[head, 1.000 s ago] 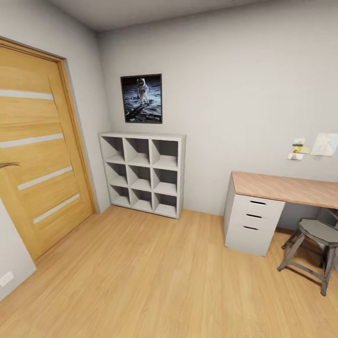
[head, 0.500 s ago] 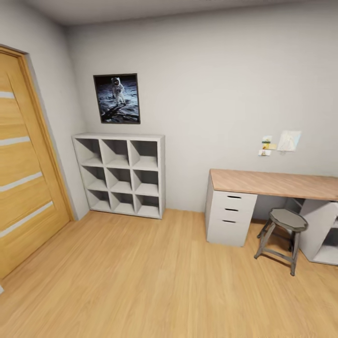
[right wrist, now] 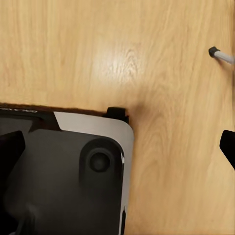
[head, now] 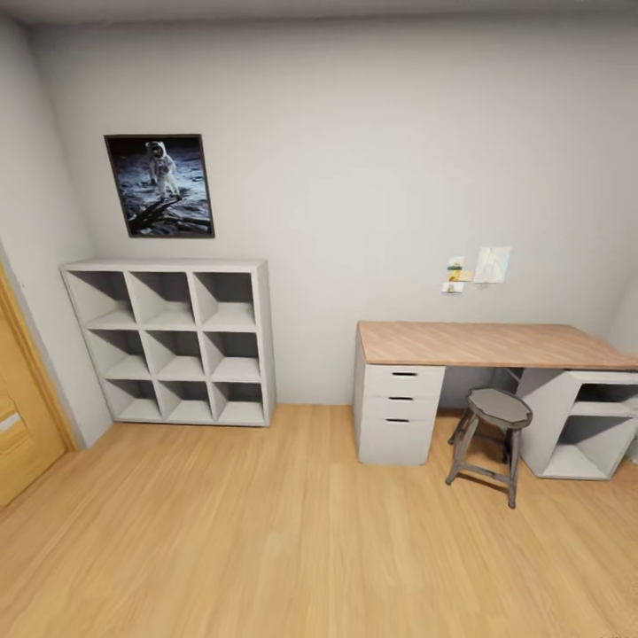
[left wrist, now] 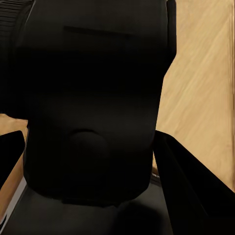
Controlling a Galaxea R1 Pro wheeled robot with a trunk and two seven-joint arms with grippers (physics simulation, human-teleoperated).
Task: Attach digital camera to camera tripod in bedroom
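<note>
A boxy black body with a rounded hump, the digital camera (left wrist: 93, 98), sits close up in the left wrist view. My left gripper (left wrist: 93, 166) is shut on it, one dark finger on each side. My right gripper (right wrist: 117, 147) hangs open over the wood floor, with its fingertips (right wrist: 228, 147) far apart and nothing between them. One silver leg with a black foot of the camera tripod (right wrist: 215, 52) stands on the floor at the edge of the right wrist view. The head view looks at a white-walled corner of the bedroom.
White cube shelves (head: 168, 341) stand against the wall under a moon-landing poster (head: 161, 184). To the right are a wood-topped desk (head: 487, 344) with white drawers and a grey stool (head: 492, 430). The door (head: 18, 416) is at the far left. My base (right wrist: 73, 171) shows under the right gripper.
The head view has swung to the right: the door has slid almost out at the left, and the desk and stool have come fully into view. Nothing in the room itself moved.
</note>
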